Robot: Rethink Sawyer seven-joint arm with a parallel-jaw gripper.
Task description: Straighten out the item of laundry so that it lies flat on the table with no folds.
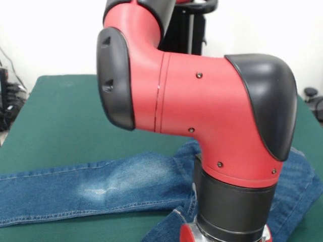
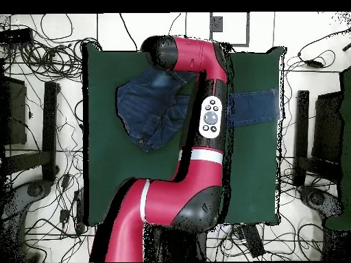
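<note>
Front view: the red/black arm (image 1: 202, 116) fills most of the pic, its big elbow joint hanging low over the table (image 1: 65, 116) w/ dark green top. The wrist end drops out of the pic at the bottom edge, so the gripper itself isn't seen here. In the overhead view the arm's far end curls over the jeans (image 2: 151, 109) near the table's far edge, but the gripper is hidden under the arm's own body — can't tell how the jaws stand or whether they have hold of anything.

The jeans (image 1: 116, 186) lie on the table below the arm. Front view: one leg runs out long and fairly flat toward the pic's left edge, w/ a faded whitish patch about mid-leg and tan stitching along the seams. More denim shows right of the arm, reaching toward the table's right edge, and a fold of fabric sits at the bottom, just left of the arm's wrist.

Overhead: the jeans are split by the arm across them — a bunched, rumpled mass of denim to the pic's left of the arm, w/ visible folds and a pointed corner toward the robot base, and a straight strip of leg to the pic's right, ending near the table's right edge. So not flat overall; the leg is smooth, the bunched part isn't.
</note>
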